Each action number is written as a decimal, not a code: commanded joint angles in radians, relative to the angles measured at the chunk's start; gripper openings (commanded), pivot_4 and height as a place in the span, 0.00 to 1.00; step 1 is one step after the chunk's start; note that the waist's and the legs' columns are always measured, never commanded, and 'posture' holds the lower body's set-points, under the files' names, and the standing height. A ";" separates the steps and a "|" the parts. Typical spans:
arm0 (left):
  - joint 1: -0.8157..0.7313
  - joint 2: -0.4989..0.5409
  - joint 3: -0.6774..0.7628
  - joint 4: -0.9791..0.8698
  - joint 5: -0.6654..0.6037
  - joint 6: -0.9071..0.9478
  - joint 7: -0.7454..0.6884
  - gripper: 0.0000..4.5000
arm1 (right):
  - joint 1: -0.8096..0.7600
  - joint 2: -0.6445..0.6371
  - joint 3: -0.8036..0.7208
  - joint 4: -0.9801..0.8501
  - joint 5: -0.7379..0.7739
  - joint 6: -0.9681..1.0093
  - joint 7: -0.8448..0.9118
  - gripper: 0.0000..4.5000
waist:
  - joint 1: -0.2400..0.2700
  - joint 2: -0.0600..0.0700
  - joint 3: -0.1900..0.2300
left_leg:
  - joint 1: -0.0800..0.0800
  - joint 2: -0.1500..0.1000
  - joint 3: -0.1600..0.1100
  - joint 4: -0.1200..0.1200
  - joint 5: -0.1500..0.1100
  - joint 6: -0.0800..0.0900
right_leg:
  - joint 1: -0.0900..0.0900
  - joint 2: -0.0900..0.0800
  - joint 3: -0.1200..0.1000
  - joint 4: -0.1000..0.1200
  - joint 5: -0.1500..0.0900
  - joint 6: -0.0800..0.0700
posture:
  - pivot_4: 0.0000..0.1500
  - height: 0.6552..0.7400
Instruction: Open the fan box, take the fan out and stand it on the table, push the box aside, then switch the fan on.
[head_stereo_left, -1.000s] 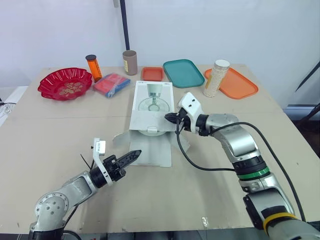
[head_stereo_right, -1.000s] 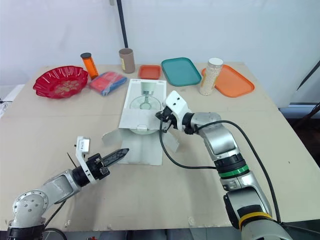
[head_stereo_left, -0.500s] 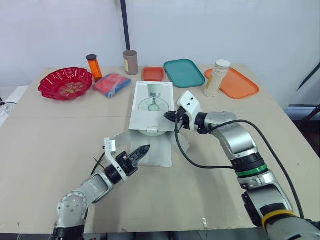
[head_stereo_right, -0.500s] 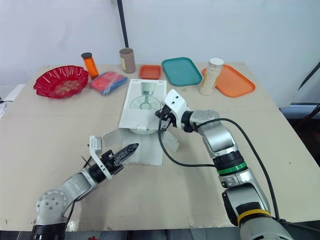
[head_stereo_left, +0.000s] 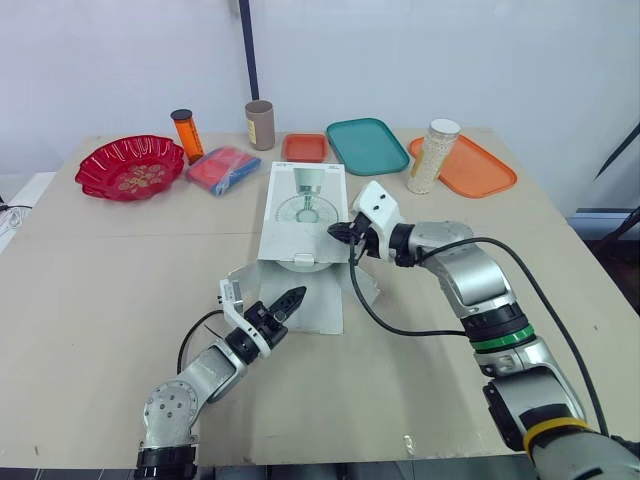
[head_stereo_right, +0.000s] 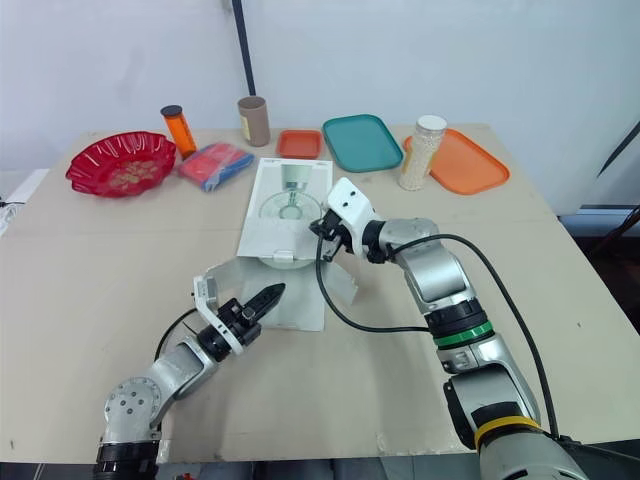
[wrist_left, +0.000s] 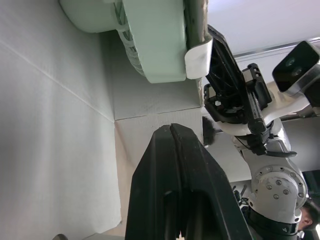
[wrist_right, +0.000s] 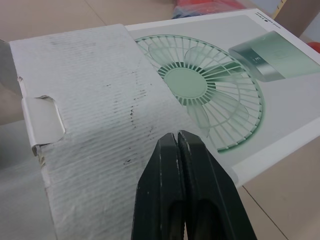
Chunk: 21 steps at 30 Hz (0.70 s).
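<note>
Left gripper (head_stereo_left: 293, 297): fingers pressed together, empty, above the front flap (head_stereo_left: 320, 310) of the open fan box (head_stereo_left: 305, 205), which lies just ahead. Right gripper (head_stereo_left: 338, 232): closed, empty, at the box's right edge.

Left wrist view: the fan (wrist_left: 150, 40) protrudes from the box, just beyond the fingertips.

Right wrist view: the closed fingers (wrist_right: 165, 165) sit over a corrugated flap (wrist_right: 85, 100).
</note>
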 joint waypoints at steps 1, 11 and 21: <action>-0.003 0.007 0.005 -0.022 0.005 -0.006 -0.024 0.26 | -0.003 -0.002 0.011 0.018 -0.024 0.001 0.005 0.00 | 0.000 0.000 0.000 | 0.000 0.000 0.000 0.000 0.000 0.000 | 0.000 0.000 0.000 0.000 0.000 0.000 | 1.00 1.00; -0.067 -0.035 0.015 0.047 0.030 -0.037 -0.019 0.48 | -0.005 0.000 0.011 0.024 -0.040 -0.013 0.011 0.00 | 0.001 0.000 0.000 | 0.000 0.000 0.000 0.000 0.000 0.000 | 0.000 0.000 0.000 0.000 0.000 0.000 | 1.00 1.00; -0.144 -0.107 0.029 0.142 0.066 -0.065 -0.011 0.48 | -0.004 -0.010 0.012 0.013 -0.046 -0.009 0.013 0.00 | 0.002 0.000 0.000 | -0.001 0.000 0.000 0.000 0.001 -0.001 | 0.000 0.000 0.000 0.000 0.000 0.000 | 1.00 1.00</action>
